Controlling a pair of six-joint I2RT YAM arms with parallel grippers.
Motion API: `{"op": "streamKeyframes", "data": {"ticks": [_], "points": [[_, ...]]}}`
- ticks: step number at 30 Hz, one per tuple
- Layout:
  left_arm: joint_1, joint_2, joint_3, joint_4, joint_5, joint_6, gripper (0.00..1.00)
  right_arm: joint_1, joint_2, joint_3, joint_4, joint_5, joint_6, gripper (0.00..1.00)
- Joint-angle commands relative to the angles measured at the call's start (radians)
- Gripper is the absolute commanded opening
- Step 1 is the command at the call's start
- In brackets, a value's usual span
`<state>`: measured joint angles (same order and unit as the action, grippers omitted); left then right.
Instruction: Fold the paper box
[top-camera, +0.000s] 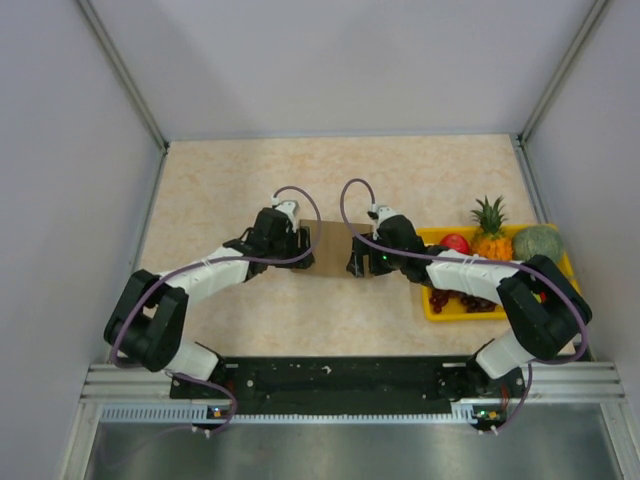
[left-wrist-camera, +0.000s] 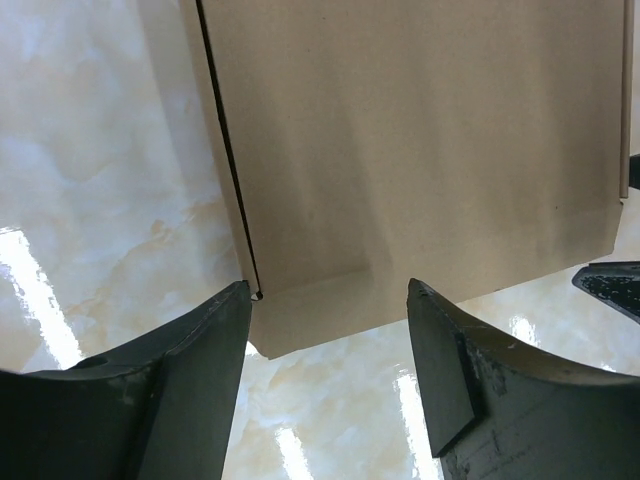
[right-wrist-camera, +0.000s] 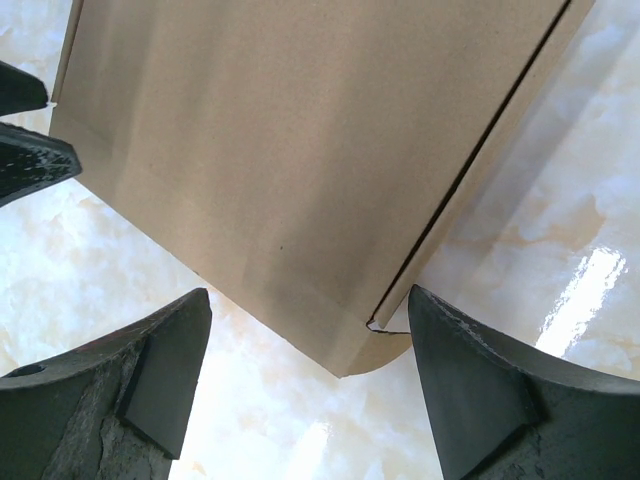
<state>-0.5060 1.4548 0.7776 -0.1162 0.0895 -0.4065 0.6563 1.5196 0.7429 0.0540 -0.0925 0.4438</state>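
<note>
The paper box (top-camera: 333, 245) is plain brown cardboard lying on the marble table between my two grippers. In the left wrist view the box (left-wrist-camera: 420, 150) fills the upper frame; its near corner lies just beyond my open left gripper (left-wrist-camera: 330, 300), whose left fingertip is level with a slit in the box's edge. In the right wrist view the box (right-wrist-camera: 300, 150) lies just ahead of my open right gripper (right-wrist-camera: 310, 310), its rounded corner tab between the fingertips. From above, the left gripper (top-camera: 300, 245) is at the box's left edge and the right gripper (top-camera: 358, 258) at its right edge.
A yellow tray (top-camera: 436, 310) with a pineapple (top-camera: 490, 230), a red fruit (top-camera: 456, 243), a green melon (top-camera: 538, 243) and dark grapes stands right of the box. Grey walls enclose the table on the left, back and right.
</note>
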Motion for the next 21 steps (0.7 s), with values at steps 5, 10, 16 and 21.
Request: {"op": "streamKeyframes", "data": {"ticks": [5,10,16,21], "points": [[-0.002,0.023,0.014,0.043,0.006,0.006,0.66,-0.004,-0.027,0.018,0.043,-0.018,-0.019,0.79],[-0.002,-0.014,0.017,0.035,-0.062,0.014,0.68,-0.007,-0.024,0.018,0.024,0.002,-0.027,0.8],[0.006,0.051,0.075,0.007,-0.102,0.003,0.66,-0.006,-0.021,0.023,0.01,0.023,-0.025,0.78],[0.007,0.111,0.086,0.018,-0.053,-0.002,0.63,-0.006,-0.009,0.03,0.015,0.002,-0.033,0.73]]}}
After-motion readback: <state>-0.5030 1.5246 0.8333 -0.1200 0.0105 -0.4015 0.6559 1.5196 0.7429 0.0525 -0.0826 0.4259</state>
